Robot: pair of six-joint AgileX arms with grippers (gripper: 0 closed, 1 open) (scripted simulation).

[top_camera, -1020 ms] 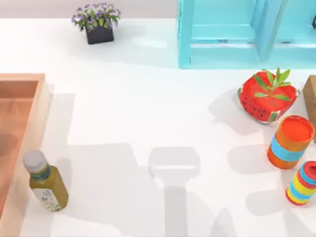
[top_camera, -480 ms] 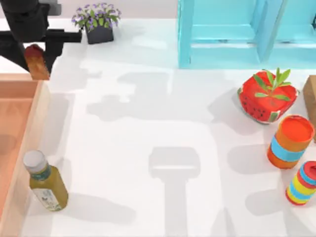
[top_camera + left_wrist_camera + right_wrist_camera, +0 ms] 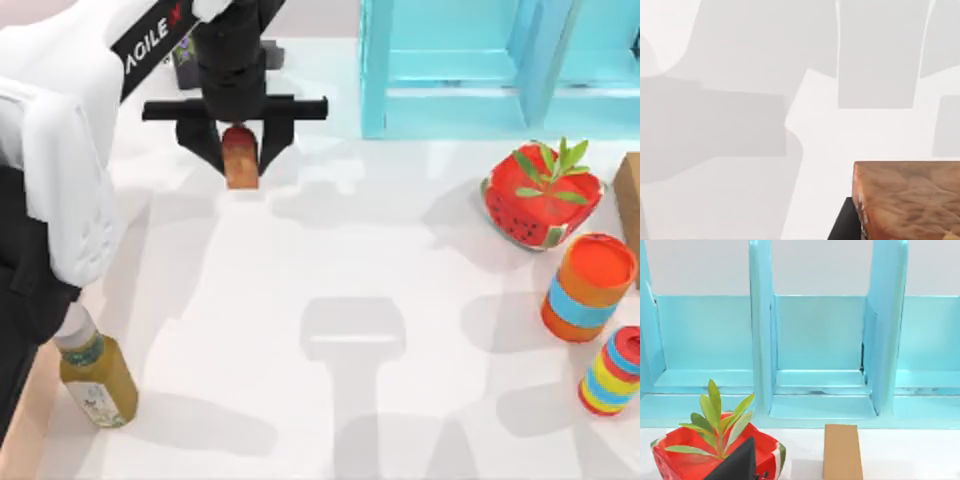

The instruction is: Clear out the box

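Observation:
My left gripper [image 3: 240, 150] hangs over the white table at the back, left of centre. It is shut on a small orange-brown bottle [image 3: 240, 158] with a reddish top. The same bottle fills a corner of the left wrist view as a mottled brown body [image 3: 910, 200] above bare table. My left arm's white and black links cover most of the box; a sliver of its pale rim [image 3: 38, 420] shows at the near left. An olive-yellow bottle [image 3: 95, 375] with a grey cap stands on the table beside that rim. A dark fingertip [image 3: 735, 462] of my right gripper shows in the right wrist view.
A turquoise shelf [image 3: 480, 70] stands at the back right. Before it are a red watermelon-patterned pot with a green plant [image 3: 540, 195], an orange cup with a blue band [image 3: 588, 287], a striped can [image 3: 612, 372] and a brown block [image 3: 630, 200]. The middle of the table is bare.
My left arm has swung from the far left, near the box, to the right over the table, carrying the orange-brown bottle. It now covers the box.

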